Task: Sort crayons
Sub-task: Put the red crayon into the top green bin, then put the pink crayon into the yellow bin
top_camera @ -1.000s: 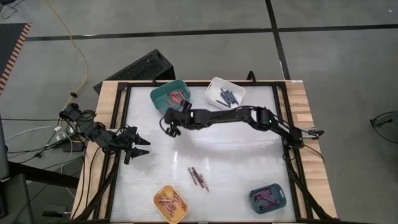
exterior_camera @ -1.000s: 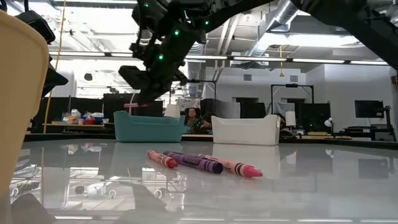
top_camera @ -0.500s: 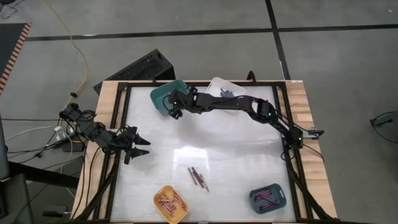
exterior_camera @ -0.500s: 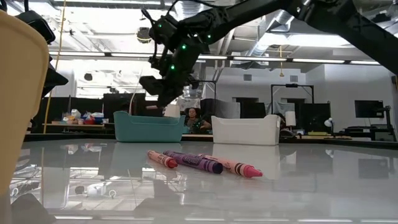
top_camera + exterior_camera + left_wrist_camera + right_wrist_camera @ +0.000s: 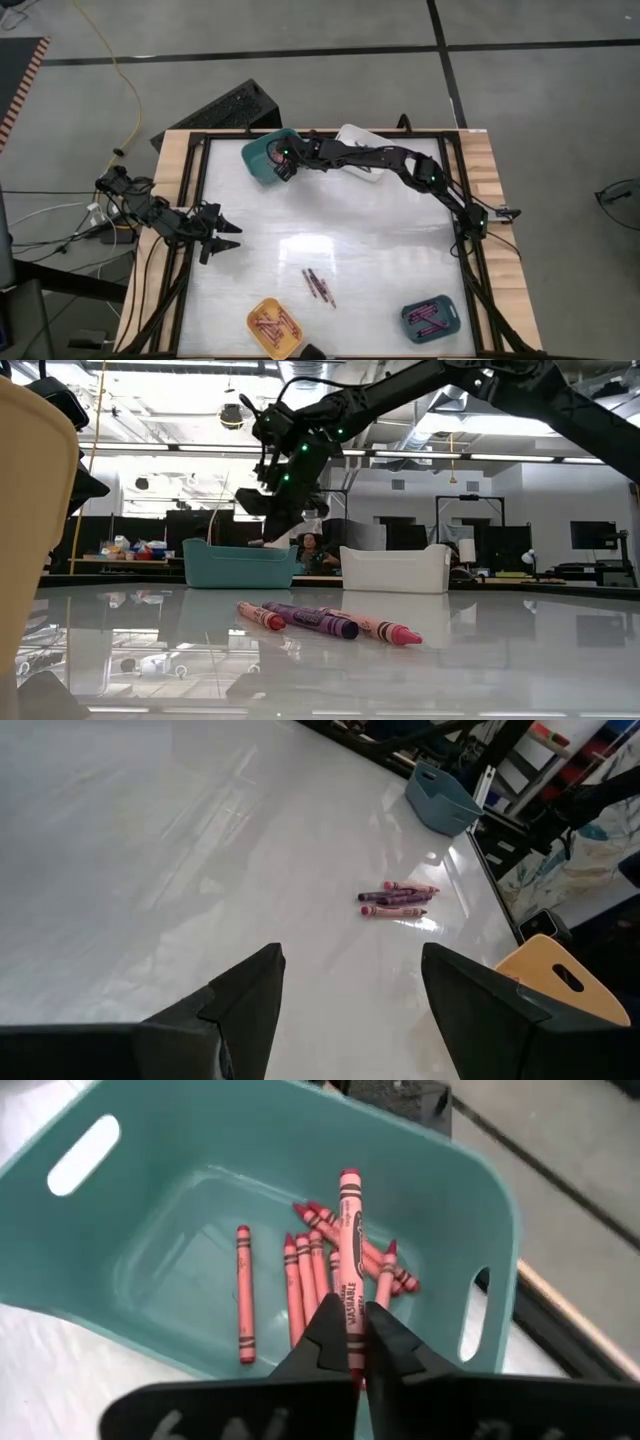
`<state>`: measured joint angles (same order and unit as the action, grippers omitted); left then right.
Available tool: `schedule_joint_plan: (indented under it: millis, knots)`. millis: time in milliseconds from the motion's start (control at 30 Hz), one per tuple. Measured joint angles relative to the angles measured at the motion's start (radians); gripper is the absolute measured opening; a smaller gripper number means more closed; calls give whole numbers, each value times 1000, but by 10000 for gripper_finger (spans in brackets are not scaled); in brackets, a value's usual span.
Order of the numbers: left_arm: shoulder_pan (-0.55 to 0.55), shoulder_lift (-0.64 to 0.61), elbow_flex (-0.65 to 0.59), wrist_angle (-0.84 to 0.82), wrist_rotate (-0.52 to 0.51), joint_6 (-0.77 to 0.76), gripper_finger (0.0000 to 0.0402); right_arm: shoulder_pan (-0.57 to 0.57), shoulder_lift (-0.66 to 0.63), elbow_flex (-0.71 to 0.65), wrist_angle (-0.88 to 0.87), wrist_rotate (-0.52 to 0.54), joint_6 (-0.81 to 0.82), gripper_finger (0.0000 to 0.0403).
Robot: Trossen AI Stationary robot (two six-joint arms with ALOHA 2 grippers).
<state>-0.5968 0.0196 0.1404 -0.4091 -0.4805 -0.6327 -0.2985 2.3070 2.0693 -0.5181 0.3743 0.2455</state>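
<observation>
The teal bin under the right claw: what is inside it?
The teal bin holds several red crayons on its floor. The right claw, shut on one more red crayon, covers the part nearest it.

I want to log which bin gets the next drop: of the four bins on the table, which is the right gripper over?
The teal bin at the far left corner, already holding red crayons. The right gripper, shut on a red crayon, hangs above it.

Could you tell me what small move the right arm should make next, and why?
Probably open the right gripper to drop the red crayon it holds. It hangs over the teal bin, which already holds other red crayons, so the colour seems to match.
</observation>
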Motion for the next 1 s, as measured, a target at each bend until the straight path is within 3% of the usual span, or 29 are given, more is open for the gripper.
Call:
schedule_joint_plan:
  millis: [267,567,767,1000]
  knots:
    - [0,0,0,0,0,0,228,-5,4,0,-2,-10,19,52]
    - [0,0,0,0,0,0,228,-2,-3,0,-22,-65,-13,56]
    - [0,0,0,0,0,0,228,32,-91,0,-167,-121,-18,56]
    - [0,0,0,0,0,0,228,124,-179,0,-474,-149,-10,56]
